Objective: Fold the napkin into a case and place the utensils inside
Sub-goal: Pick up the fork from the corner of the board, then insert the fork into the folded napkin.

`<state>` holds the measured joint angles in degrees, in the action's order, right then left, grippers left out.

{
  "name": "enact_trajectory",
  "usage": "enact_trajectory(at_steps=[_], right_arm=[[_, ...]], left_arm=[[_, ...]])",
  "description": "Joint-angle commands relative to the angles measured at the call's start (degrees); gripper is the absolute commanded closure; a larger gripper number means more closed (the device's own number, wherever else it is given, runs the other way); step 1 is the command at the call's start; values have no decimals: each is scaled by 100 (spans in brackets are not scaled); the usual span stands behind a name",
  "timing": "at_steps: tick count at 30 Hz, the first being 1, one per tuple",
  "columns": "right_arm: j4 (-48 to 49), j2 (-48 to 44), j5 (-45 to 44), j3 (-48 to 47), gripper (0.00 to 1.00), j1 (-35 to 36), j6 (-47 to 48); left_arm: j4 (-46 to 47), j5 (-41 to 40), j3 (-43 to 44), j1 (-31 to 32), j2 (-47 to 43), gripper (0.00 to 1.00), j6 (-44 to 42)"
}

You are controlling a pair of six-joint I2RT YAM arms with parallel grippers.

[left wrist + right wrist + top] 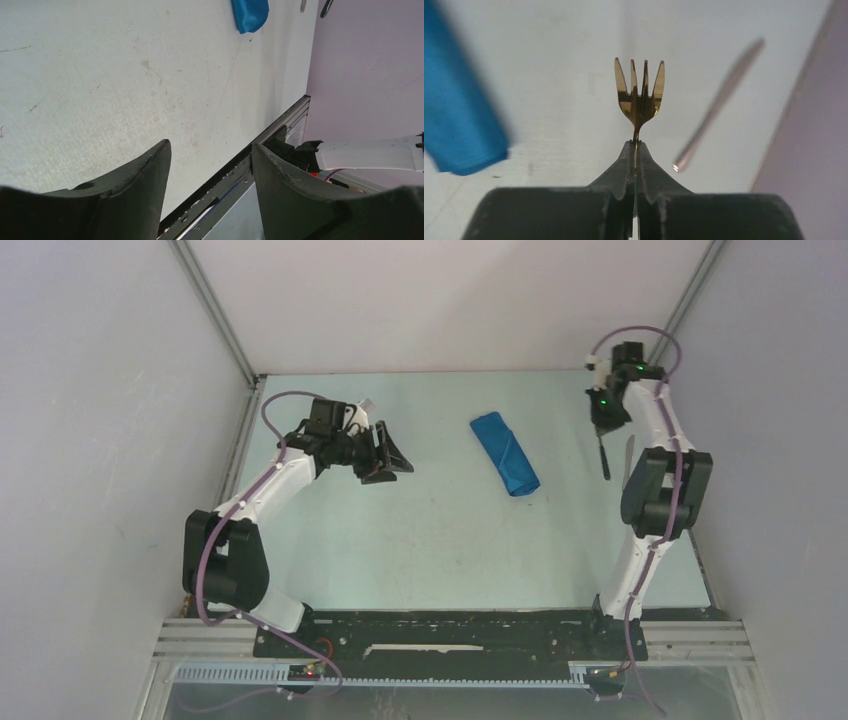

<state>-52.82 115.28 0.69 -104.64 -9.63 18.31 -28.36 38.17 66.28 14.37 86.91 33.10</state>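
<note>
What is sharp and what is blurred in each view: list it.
Right wrist: the fork held in the right end effector is crisp, while the case and knife are smeared soft. Left wrist: the table scuffs are sharp. Top external: even light, faint shadows.

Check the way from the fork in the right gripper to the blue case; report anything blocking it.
Nothing visible blocks it. The right gripper is shut on the fork, and only bare table lies between it and the case. The knife lies on the fork's far side, away from the case.
</note>
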Motion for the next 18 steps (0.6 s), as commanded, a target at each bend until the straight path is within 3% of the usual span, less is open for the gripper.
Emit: enact_trajectory(at_steps=[1,5,11,18], right_arm=[[137,-11,-66,-651,100,912,285],[88,482,-132,-1458,100,1621,372],[-716,1900,230,-3771,100,2222,462],[280,2259,409,-3728,100,2713,175]], left_arm=[[198,20,-78,-3,-175,34,65],[182,-141,-89,30,-182,34,1],[105,-403,-51,128,-162,34,-131],[9,-756,-36,371,-107,34,-280]])
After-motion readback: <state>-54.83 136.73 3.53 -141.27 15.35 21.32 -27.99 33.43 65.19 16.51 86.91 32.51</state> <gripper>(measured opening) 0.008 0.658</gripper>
